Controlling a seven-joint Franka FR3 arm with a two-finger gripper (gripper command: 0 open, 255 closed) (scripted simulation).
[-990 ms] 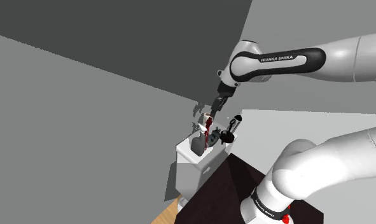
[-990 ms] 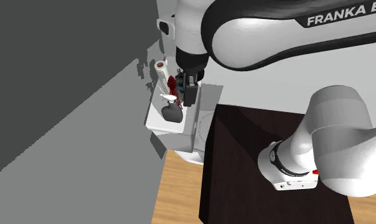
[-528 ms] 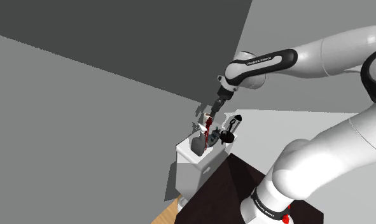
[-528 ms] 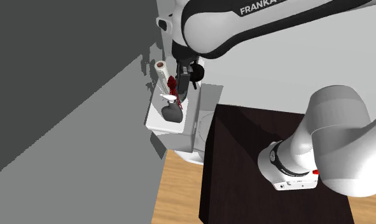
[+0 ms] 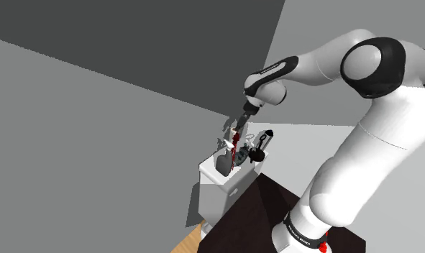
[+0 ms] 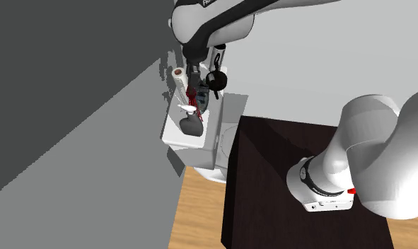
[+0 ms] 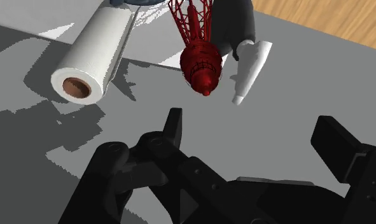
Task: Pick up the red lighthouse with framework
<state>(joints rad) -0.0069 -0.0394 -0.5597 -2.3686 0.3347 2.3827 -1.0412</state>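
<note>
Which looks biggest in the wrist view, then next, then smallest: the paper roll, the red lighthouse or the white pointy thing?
Largest: paper roll
Next: red lighthouse, partly out of frame
Smallest: white pointy thing

From where I sit, the arm (image 6: 214, 21) reaches in along the top edge. Its black gripper (image 6: 195, 76) points down just above the red lighthouse (image 6: 194, 97), which stands on a white cabinet (image 6: 232, 109). A white paper roll (image 6: 180, 83) stands upright just beside the lighthouse, on the second exterior view's left. A dark vase (image 6: 189, 126) sits in front of them. The dark stand (image 6: 271, 184) rests on a wooden floor (image 6: 196, 219).
</note>
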